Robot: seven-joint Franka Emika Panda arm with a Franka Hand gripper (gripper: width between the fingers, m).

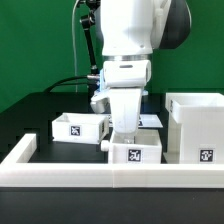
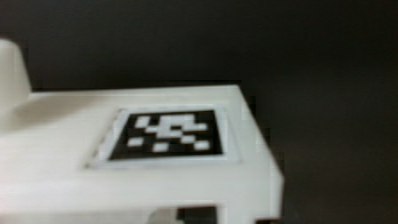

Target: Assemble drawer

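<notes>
**Right beneath the tool: a small drawer tray**

Just below the tool (image 1: 121, 141), and touching it or nearly so, stands the front tray (image 1: 137, 153), a small open-top white box with a square tag on its near face. The tool's lower end reaches down inside the tray, a little left of its middle on the exterior view. I cannot tell whether its fingers are apart, together or clamped on something.

A second tray (image 1: 75, 127) rests on the black counter (image 1: 35, 108), off to the tool's side at the exterior view's left. The large housing (image 1: 195, 125) stands on the tool's other side. A low white wall (image 1: 90, 178) runs in front of them.

The blurred wrist view shows a white tagged surface (image 2: 169, 136) close under the tool.
</notes>
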